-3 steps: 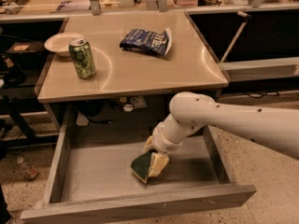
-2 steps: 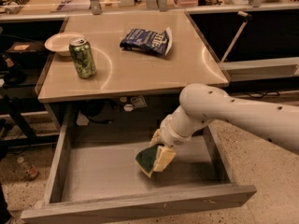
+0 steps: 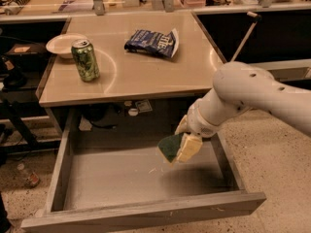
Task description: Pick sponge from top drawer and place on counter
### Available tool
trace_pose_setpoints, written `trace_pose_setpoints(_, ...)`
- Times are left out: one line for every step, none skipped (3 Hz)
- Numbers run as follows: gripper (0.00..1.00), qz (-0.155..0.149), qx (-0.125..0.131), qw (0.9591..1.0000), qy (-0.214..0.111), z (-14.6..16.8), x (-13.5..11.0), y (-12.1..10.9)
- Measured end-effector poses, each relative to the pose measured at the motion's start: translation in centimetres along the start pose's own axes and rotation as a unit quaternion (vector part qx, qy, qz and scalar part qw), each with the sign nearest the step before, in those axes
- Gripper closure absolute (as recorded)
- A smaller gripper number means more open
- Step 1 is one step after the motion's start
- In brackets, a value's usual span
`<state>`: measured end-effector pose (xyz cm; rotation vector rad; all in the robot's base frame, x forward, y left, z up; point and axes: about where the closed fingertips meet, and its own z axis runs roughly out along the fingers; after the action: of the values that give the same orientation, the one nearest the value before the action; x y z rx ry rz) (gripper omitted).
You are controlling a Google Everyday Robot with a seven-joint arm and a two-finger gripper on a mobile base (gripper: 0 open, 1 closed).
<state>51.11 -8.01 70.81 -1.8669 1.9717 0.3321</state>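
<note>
Camera view records the gripper (image 3: 184, 145) clamped on the sponge (image 3: 170, 148) (green face showing), held clear above the floor of the open top drawer (image 3: 121, 178) near its right wall, evidently so it can pass the counter (image 3: 146, 72) edge overhead before placement.

The gripper (image 3: 187, 140) holds the sponge (image 3: 169, 148) above the open top drawer (image 3: 146, 211), toward its right side.
</note>
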Motion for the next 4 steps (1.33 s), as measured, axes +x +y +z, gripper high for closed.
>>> trace_pose_setpoints(1.0,0.019,0.032,0.9988,0.03,-5.8,0.7,-1.7)
trace_pose_setpoints(1.0,0.029,0.058,0.9968,0.047,-11.0,0.2,-3.9)
trace_pose_setpoints(1.0,0.017,0.077,0.9951,0.059,-15.1,-1.6,-6.5)
trace_pose_setpoints(1.0,-0.004,0.084,0.995,0.054,-16.7,-4.0,-9.8)
